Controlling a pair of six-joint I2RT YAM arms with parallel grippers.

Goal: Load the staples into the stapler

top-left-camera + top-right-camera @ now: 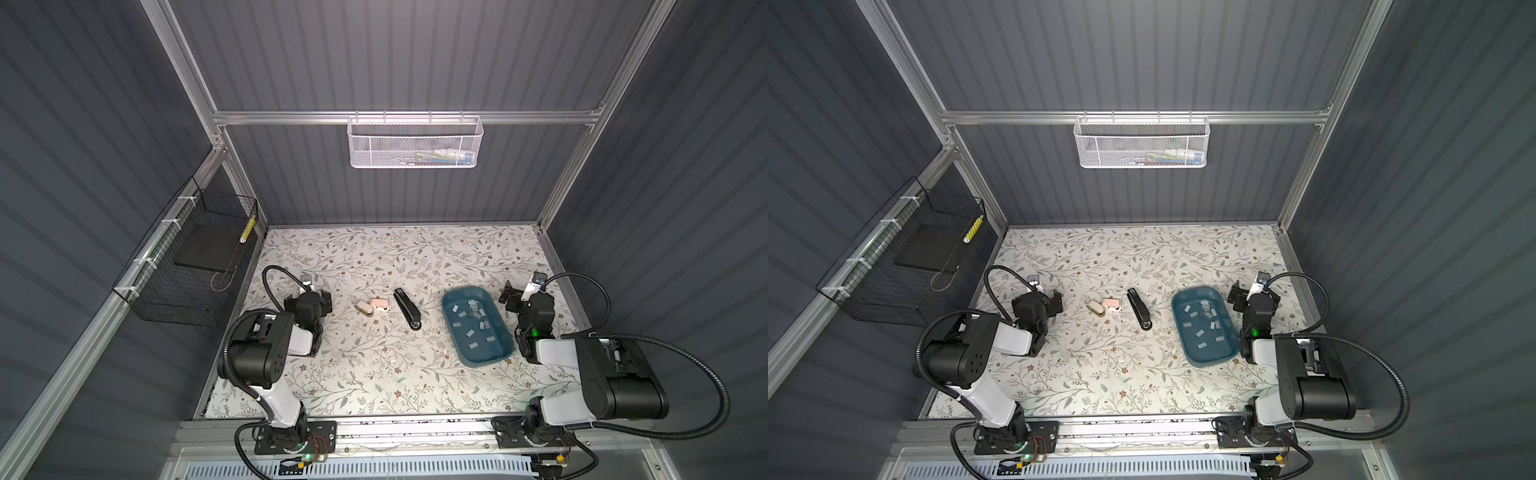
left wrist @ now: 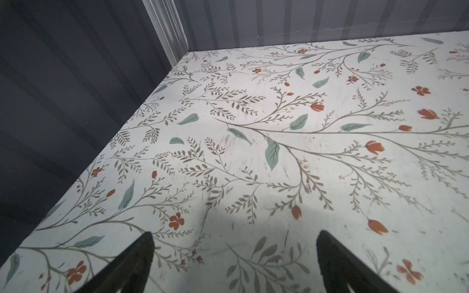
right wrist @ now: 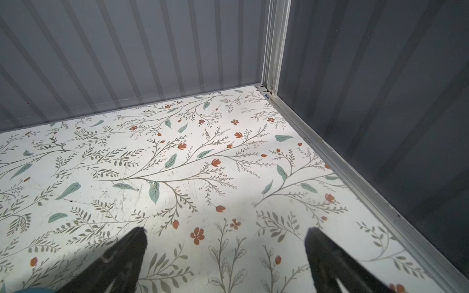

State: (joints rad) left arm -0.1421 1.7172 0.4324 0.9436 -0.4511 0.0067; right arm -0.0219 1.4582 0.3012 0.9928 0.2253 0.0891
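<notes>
Staples (image 1: 474,307) near right gripper (image 1: 512,296)

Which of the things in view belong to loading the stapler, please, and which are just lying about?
Job: staples, blue tray holding them, black stapler, pink stapler, beige stapler (which one is meant is unclear).
Lying about: white mesh basket, black wire basket, both wall-hung.

In both top views the upper half of the floral tabletop (image 1: 395,249) lies bare, as does the lower strip. Across mid-frame stand a beige stapler (image 1: 363,308), a pink stapler (image 1: 380,304) just beside it and a black stapler (image 1: 407,309). Right of them an open lane runs to the blue tray (image 1: 482,362), which lies close against the right arm (image 1: 536,316). Ahead of the left gripper (image 2: 234,238) and the right gripper (image 3: 225,233), only bare surface reaches the walls (image 2: 76,76).
</notes>
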